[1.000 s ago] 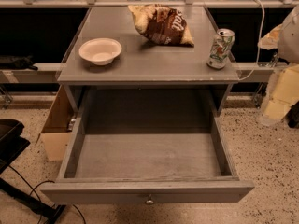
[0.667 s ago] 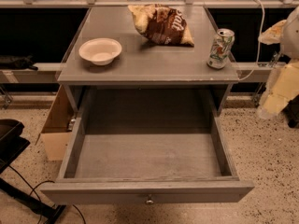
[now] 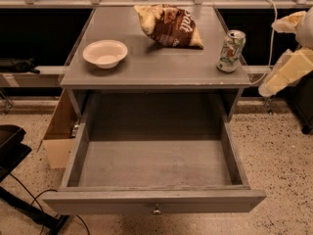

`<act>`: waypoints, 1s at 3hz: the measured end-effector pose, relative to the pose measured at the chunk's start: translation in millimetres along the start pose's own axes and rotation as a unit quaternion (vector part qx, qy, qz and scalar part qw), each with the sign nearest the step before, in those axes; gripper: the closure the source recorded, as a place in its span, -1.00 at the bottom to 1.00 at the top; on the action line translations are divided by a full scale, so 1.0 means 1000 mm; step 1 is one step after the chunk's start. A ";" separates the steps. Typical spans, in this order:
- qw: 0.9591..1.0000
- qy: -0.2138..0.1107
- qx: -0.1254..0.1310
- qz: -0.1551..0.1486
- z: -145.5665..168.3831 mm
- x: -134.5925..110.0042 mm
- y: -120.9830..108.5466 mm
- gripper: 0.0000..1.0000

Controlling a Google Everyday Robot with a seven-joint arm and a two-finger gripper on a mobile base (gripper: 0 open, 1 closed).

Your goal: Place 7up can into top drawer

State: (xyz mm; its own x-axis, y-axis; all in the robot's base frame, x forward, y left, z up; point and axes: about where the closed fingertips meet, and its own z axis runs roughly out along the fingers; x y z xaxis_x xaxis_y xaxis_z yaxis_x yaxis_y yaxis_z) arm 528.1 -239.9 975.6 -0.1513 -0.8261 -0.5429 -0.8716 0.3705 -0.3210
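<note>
The 7up can (image 3: pixel 231 51) stood upright on the grey cabinet top (image 3: pixel 161 70), close to its right edge and a little back from the near edge, well apart from everything else up there. The gripper (image 3: pixel 279 78) hung off the right side of the cabinet, beyond the can and not touching it, well above the level of the cabinet top; whether it was spread or closed could not be told. Open air lay between the can and the gripper, with a thin cable (image 3: pixel 270 38) curving down behind that gap.

The top drawer (image 3: pixel 122 202) was pulled far out toward the near side, its front panel and small round knob (image 3: pixel 156 210) nearest of all. Its side walls ran straight back under the cabinet top, and only its bare grey bottom showed inside. The whole mouth of the drawer lay uncovered from above, forward of the top's near edge.

A white bowl (image 3: pixel 105 53) sat on the left part of the top, showing only its pale inside. A brown-and-tan snack bag (image 3: pixel 170 25) lay at the far middle. A tan cardboard box (image 3: pixel 58 133) stood on the speckled floor (image 3: pixel 279 155) against the cabinet's left side
</note>
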 end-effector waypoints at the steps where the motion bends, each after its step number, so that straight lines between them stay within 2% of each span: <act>1: 0.998 -0.064 -0.008 0.029 0.031 -0.005 -0.033 -1.00; 2: 0.992 -0.117 0.004 0.041 0.053 -0.002 -0.058 -1.00; 3: 0.986 -0.159 0.027 0.047 0.066 0.005 -0.084 -1.00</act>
State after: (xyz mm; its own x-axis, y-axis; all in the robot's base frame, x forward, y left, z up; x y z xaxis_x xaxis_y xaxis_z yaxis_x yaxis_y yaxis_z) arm 631.8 -247.2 948.2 -0.0690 -0.6155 -0.7851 -0.8330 0.4685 -0.2942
